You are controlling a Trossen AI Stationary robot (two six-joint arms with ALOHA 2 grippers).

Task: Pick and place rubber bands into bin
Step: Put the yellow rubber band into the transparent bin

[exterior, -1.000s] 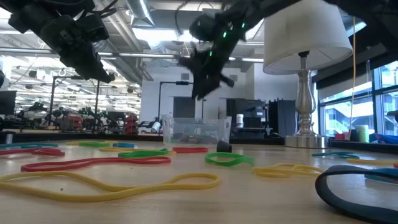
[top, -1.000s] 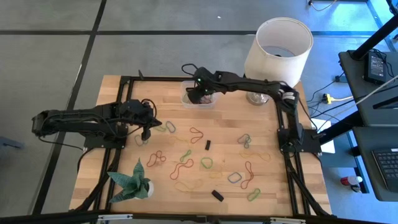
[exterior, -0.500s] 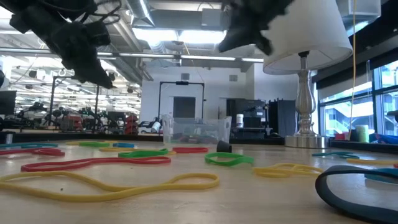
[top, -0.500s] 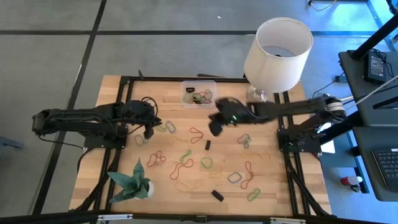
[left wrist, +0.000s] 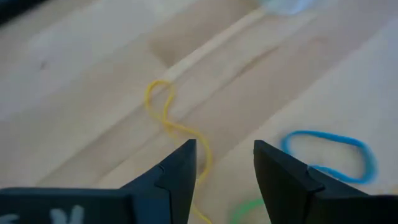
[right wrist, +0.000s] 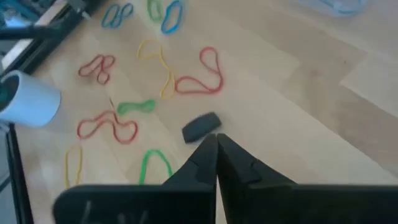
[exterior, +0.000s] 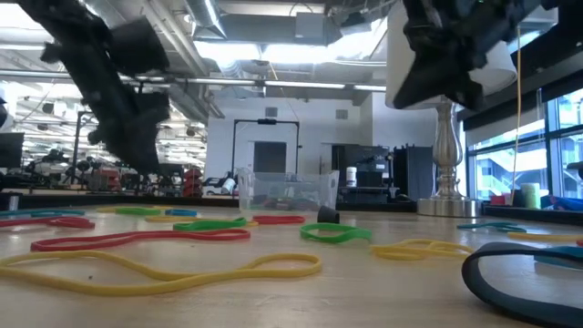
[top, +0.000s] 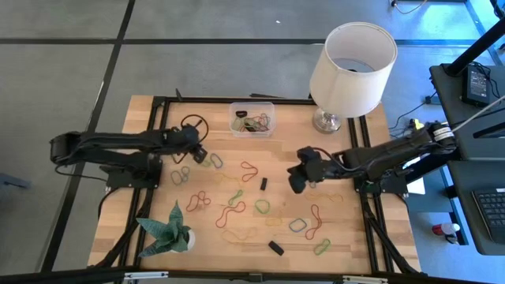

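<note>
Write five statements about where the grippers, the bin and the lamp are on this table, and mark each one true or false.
1. The right gripper is shut and holds nothing. True.
2. The left gripper is clamped on a blue band. False: its fingers are apart, and the blue rubber band lies beside them on the table.
3. The bin already holds some rubber bands. True.
4. The lamp lies tipped over. False: it stands upright.
5. A small black block lies ahead of the right gripper. True.

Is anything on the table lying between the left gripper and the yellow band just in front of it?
Nothing visible does. The left gripper is open above bare wood, and the yellow band lies directly ahead with no block or other object between them. A blue band lies off to one side.
</note>
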